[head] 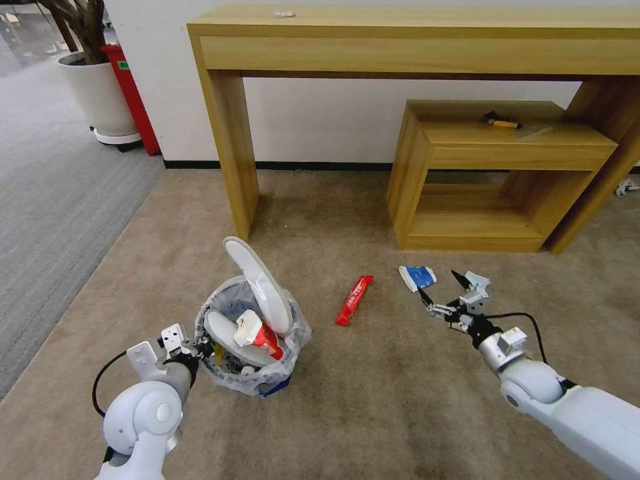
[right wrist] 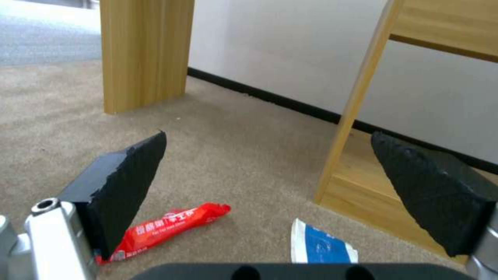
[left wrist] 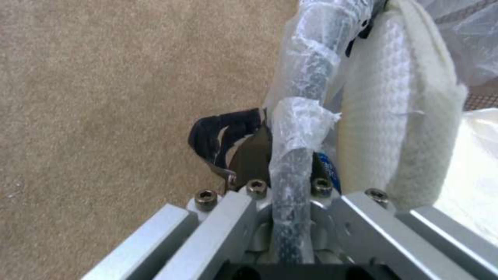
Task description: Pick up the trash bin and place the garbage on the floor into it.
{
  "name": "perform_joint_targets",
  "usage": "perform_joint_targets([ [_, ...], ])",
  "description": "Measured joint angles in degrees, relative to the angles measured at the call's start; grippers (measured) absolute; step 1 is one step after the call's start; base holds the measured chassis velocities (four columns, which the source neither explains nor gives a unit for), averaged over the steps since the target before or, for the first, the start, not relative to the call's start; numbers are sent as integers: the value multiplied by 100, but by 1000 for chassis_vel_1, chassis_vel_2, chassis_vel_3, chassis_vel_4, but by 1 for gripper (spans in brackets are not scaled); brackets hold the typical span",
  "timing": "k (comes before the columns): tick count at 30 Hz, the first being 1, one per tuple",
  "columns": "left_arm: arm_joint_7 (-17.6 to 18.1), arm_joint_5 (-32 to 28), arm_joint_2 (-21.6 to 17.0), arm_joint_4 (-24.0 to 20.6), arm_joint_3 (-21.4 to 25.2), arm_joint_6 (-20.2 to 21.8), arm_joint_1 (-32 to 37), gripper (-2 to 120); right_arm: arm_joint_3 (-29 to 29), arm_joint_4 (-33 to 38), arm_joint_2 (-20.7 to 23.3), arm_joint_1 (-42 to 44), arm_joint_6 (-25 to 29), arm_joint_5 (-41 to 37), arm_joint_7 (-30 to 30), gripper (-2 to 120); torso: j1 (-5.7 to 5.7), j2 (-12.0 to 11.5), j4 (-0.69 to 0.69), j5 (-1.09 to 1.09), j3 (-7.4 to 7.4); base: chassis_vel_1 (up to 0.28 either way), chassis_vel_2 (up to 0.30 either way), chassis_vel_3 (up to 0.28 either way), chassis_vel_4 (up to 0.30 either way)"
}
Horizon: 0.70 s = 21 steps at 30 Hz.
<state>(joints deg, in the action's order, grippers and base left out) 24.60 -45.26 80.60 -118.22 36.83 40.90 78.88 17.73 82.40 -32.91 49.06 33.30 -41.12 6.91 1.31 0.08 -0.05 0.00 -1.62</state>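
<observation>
We find the left gripper (head: pixel 200 348) with its jaws clamped on the lined rim of the trash bin (head: pixel 252 347), which sits on the floor (head: pixel 373 400) already holding a white slipper (head: pixel 261 287) and wrappers. The right gripper (head: pixel 441 292) hovers with jaws released beside the blue-white packet (head: pixel 417 276); the red wrapper (head: pixel 354 299) lies between packet and bin. We judge collection under way: the next move calls for lowering squarely over the packet before closing.
</observation>
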Motion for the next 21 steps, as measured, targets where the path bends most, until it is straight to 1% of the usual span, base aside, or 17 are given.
perform_joint_targets([
  [7, -15, 38, 39, -3, -7, -6, 47, 0, 20, 6, -52, -34, 9, -3, -30, 100, 0, 0, 0, 0, 0, -54, 59, 57, -50],
  [12, -41, 76, 57, -8, 2, -22, 91, 0, 97, 5, -105, -109, 29, 2, -36, 100, 1, 0, 2, 1, -1, -130, 144, 132, -125],
  [15, -47, 88, 70, -16, 5, -29, 102, 0, 137, 10, -115, -147, 40, 4, -37, 100, 1, 0, 0, 0, -1, -149, 143, 145, -121],
  [21, -53, 127, 126, -11, -32, -34, 92, 0, 156, -56, -197, -180, 133, 103, -107, 100, 2, 0, 1, 0, -2, -123, 110, 116, -108],
])
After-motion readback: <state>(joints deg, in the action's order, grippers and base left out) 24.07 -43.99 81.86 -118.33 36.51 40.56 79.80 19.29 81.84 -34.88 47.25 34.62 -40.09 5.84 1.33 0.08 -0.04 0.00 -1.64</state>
